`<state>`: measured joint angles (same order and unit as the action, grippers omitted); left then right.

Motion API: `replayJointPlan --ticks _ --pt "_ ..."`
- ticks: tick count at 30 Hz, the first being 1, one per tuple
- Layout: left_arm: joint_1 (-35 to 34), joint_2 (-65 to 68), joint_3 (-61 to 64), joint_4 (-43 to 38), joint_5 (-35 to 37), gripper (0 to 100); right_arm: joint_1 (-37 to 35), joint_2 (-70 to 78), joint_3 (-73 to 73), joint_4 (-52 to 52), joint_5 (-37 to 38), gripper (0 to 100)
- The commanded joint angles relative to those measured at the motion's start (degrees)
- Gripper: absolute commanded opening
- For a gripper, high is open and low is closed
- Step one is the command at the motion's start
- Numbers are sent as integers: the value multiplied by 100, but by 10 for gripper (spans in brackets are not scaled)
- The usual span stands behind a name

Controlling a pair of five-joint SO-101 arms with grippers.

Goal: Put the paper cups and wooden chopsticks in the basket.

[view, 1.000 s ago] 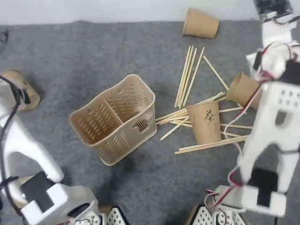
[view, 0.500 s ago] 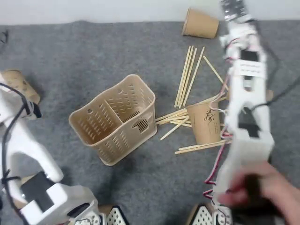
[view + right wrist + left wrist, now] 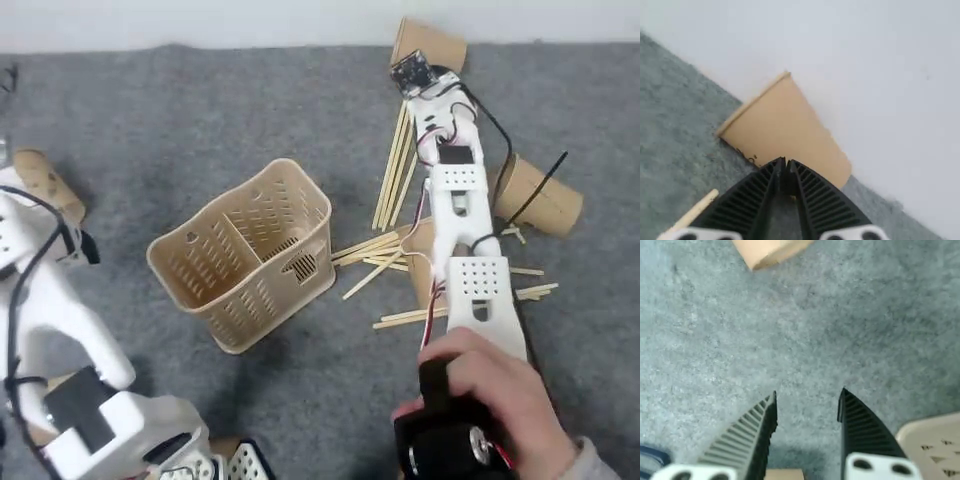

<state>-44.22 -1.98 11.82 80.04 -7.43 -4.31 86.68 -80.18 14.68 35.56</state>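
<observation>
The beige slotted basket (image 3: pixel 240 255) stands mid-table. My right arm (image 3: pixel 460 190) lies stretched across the chopstick pile toward the far paper cup (image 3: pixel 440 42), which lies on its side at the back wall. In the right wrist view my right gripper (image 3: pixel 786 167) is shut and empty just short of that cup (image 3: pixel 785 132). A second cup (image 3: pixel 545 195) lies at the right, and a third (image 3: pixel 420 265) is partly hidden under the arm. Wooden chopsticks (image 3: pixel 395 170) are scattered beside the basket. My left gripper (image 3: pixel 807 400) hangs open over bare carpet, near a cup's rim (image 3: pixel 772 247).
A person's hand (image 3: pixel 485 390) grips the base of the right arm at the front. Another cup (image 3: pixel 45 185) lies at the far left by the left arm (image 3: pixel 40 300). The basket's corner (image 3: pixel 935 440) shows beside the left gripper. A white wall (image 3: pixel 865 60) backs the table.
The right arm swung from the right side across the chopsticks and stretched out to the far cup. A person's hand came in at its base. The left arm shifted slightly.
</observation>
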Motion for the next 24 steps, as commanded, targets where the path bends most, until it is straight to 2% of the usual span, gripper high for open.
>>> replayJointPlan --ticks 1,7,15,20,24 --pt "-9 -273 -31 141 -44 192 -66 -145 -589 180 62 7" --pt "44 -1002 242 -422 -79 192 -48 -549 185 163 88 7" --pt "501 -3191 2026 -1292 -70 192 145 -655 316 -13 70 7" --pt "826 -4009 2580 -1371 -9 192 286 -804 281 -145 53 7" --pt "967 -4141 2545 -1415 554 192 347 -1051 246 -215 -44 7"
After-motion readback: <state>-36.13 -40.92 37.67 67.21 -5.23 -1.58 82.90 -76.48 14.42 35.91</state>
